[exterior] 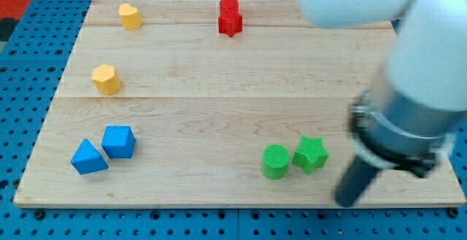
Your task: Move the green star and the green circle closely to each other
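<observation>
Board of pale wooden planks (219, 72) lying on a blue perforated bench (22, 57), seen from above and slightly in front. Green star-shaped block (310, 153) and green circular cylinder block (276, 161) sit side by side near the board's bottom edge, right of centre, touching or all but touching, the star on the view's right and a little higher. My tip (344, 200), the lower end of the dark rod, stands to the lower right of the star, apart from it and close to the board's bottom edge; the arm carries no jaws, so nothing is clenched or grasped. Blue cube block (119, 141) and blue triangular block (88, 157) lie together in the bottom left corner, touching or nearly so. Yellow block with faceted sides (106, 79) sits near the left edge at mid-height; a second yellow block (130, 15) of unclear shape lies near the top edge toward the left. Red star-like block (230, 23) and red cylinder block (229, 6) are stacked close at top centre. Bare wood spans the board's middle between these groups; the arm's bulk hides the board's right side.
</observation>
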You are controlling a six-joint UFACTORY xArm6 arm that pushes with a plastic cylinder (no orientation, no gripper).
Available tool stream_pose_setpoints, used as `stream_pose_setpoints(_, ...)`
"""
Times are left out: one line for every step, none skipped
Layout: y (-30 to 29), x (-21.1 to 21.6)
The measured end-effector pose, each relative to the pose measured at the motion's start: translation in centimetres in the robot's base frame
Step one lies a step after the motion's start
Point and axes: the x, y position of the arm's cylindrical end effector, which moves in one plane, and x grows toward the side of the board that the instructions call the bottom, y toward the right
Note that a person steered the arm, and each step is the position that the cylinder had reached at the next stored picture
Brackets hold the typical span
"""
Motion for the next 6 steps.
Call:
stream_pose_setpoints(-7.0, -2.0)
stream_pose_setpoints(-11.0, -3.0)
stream_pose_setpoints(-6.3, -3.0)
stream_pose_setpoints(-0.9, -3.0)
stream_pose_setpoints(-0.6, -2.5)
stream_pose_setpoints(2.3, -2.0)
